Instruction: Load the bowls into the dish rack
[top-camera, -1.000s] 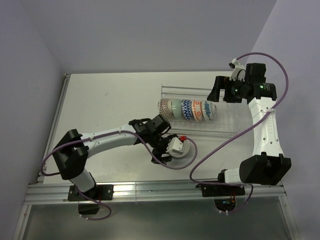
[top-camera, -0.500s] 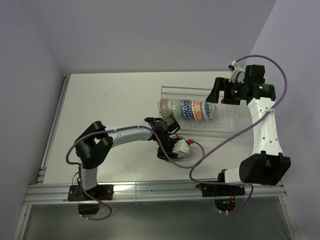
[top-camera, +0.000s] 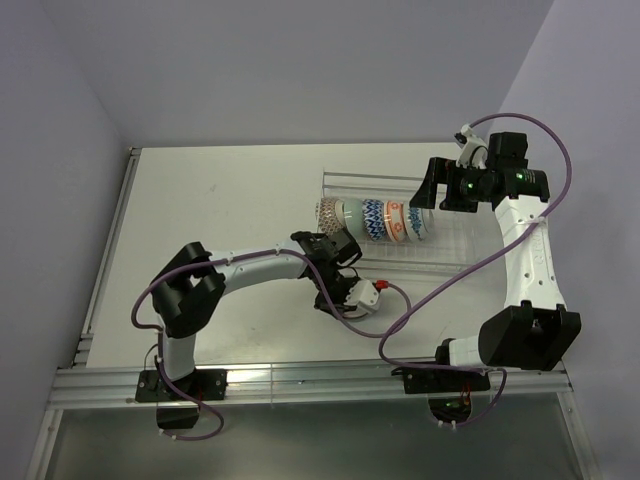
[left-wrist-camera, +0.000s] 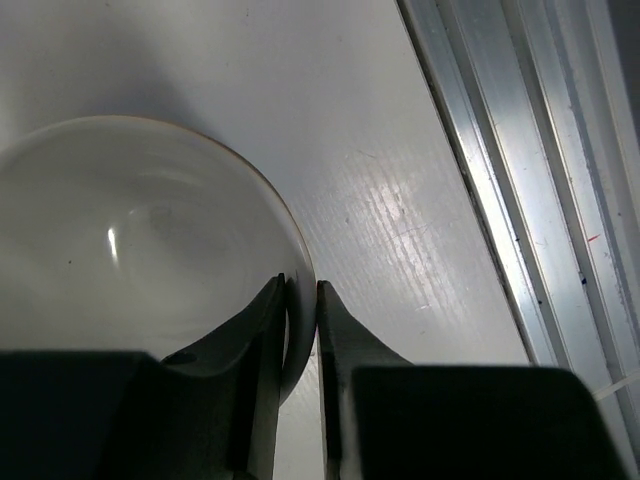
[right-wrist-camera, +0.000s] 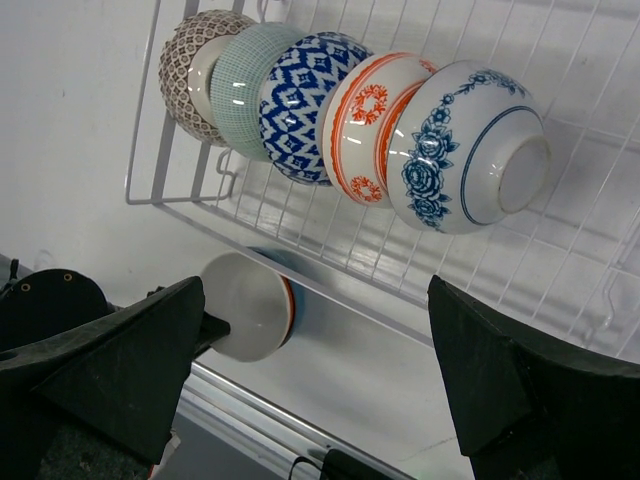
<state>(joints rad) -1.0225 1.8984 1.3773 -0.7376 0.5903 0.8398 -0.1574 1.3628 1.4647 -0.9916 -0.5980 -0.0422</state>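
Bowls (top-camera: 375, 218): in the top view, five stood on edge in the dish rack (top-camera: 455, 252); the left end effector (top-camera: 347, 292) sat low over the desk (top-camera: 220, 210). Left wrist view: its fingers (left-wrist-camera: 268, 340) pinched the rim of a sixth bowl (left-wrist-camera: 140, 230). Right wrist view: the right end effector (right-wrist-camera: 318, 300) gaped wide above the rack. Recommended: lift clear, tilt the bowl on edge, and seat it in the free wires beside the floral bowl (right-wrist-camera: 470, 150).

White table (top-camera: 220, 210), matte, faint scuffs; one small dark speck (top-camera: 211, 186) on the far-left part. Aluminium rail (top-camera: 300, 380) along the near edge, grooved; a second rail (top-camera: 105, 260) down the left side. Left wrist view: near rail (left-wrist-camera: 540, 180) bright with glare, tiny red mark (left-wrist-camera: 594, 238) on it. Pale lavender walls (top-camera: 300, 70) behind and on both sides.
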